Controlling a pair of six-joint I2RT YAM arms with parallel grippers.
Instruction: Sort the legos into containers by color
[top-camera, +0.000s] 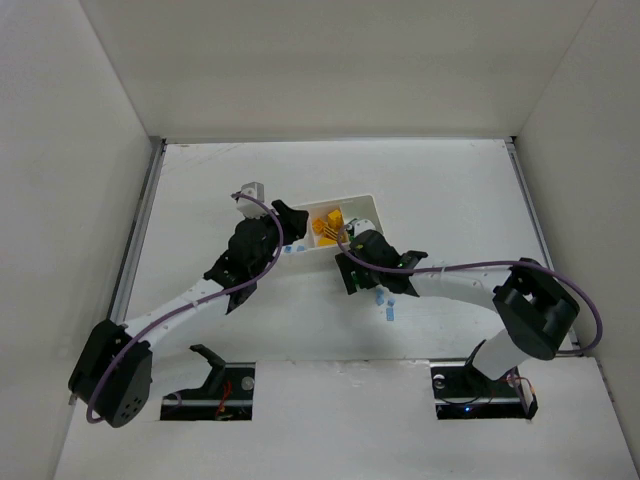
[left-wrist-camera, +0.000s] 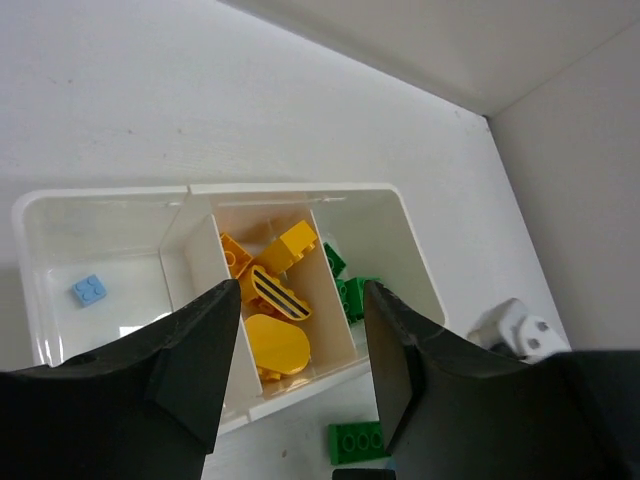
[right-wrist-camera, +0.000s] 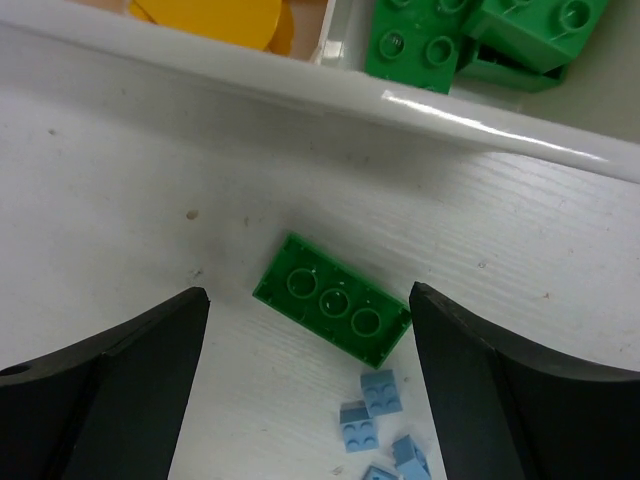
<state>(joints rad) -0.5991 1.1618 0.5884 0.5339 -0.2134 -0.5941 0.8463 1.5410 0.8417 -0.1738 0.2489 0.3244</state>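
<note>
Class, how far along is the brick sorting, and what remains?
Done: the tray holds yellow bricks in the middle, green bricks at one end, two blue bricks at the other. In hand: nothing; the right jaws stand open over a loose green brick. Left: that brick and the blue bricks beside it.

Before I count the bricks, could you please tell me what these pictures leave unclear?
- Top view: the left arm and right arm cover much of the tray; mostly yellow bricks show inside.
- Right wrist view: the loose blue bricks run off the bottom edge, so their count is unsure.
- Left wrist view: the left claw hides part of the loose green brick.
</note>
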